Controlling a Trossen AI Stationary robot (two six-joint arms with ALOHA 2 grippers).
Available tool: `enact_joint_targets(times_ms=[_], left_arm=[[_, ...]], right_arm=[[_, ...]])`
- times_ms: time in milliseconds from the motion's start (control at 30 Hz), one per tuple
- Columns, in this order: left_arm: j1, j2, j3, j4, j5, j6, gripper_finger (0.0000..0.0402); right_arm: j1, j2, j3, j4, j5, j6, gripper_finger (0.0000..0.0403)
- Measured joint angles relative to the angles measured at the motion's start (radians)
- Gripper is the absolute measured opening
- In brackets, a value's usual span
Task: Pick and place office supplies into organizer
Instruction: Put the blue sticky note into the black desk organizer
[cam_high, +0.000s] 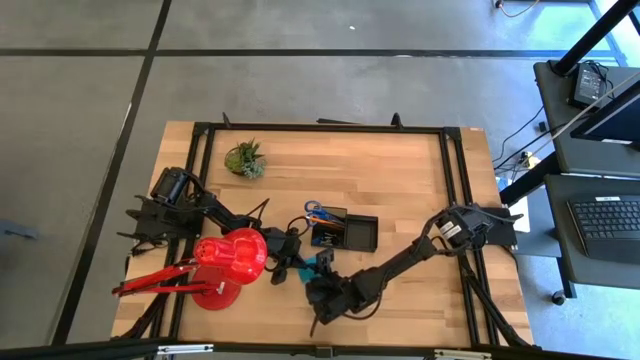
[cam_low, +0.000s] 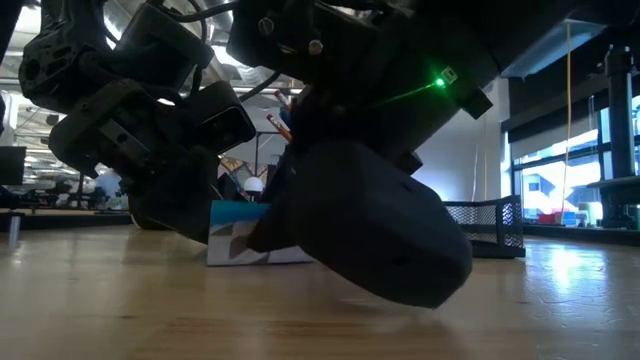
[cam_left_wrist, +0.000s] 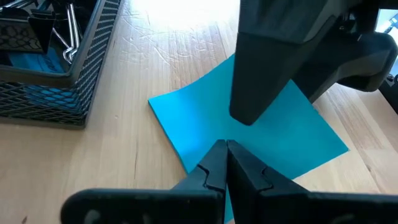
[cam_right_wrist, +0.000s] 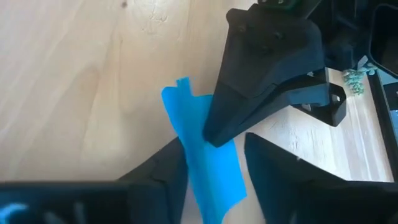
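Cyan note pad (cam_left_wrist: 249, 130) held tilted up (cam_high: 400, 180), just beside organizer (cam_high: 350, 232). Left jaws (cam_left_wrist: 225, 155) together, pinning its edge; right jaws (cam_right_wrist: 211, 155) apart, straddling the pad. Best closed squarely before lifting.

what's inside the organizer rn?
The organizer holds blue-handled scissors at one end; the left wrist view shows black binder clips over something blue. Most of the other compartment looks dark, contents unclear. The cyan note pad is outside it.
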Motion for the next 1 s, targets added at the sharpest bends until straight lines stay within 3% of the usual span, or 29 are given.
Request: enact_joint_targets(times_ms=[267, 467, 800, 1000], left_arm=[[0.0, 0.0, 0.0, 0.0, 0.0, 0.0, 0.0003], [0.0, 0.0, 0.0, 0.0, 0.0, 0.0, 0.0002], [0.001, -0.003, -0.001, 0.002, 0.001, 0.009, 0.0008], [0.0, -0.039, -0.003, -0.025, 0.039, 0.053, 0.0036]], right_arm=[[0.001, 0.0, 0.002, 0.003, -0.045, 0.002, 0.0072], [0.001, -0.001, 0.002, 0.003, -0.046, -0.001, 0.0031], [0.0, -0.013, 0.002, -0.008, -0.049, -0.001, 0.001], [0.01, -0.054, 0.002, -0.036, -0.051, 0.025, 0.001]])
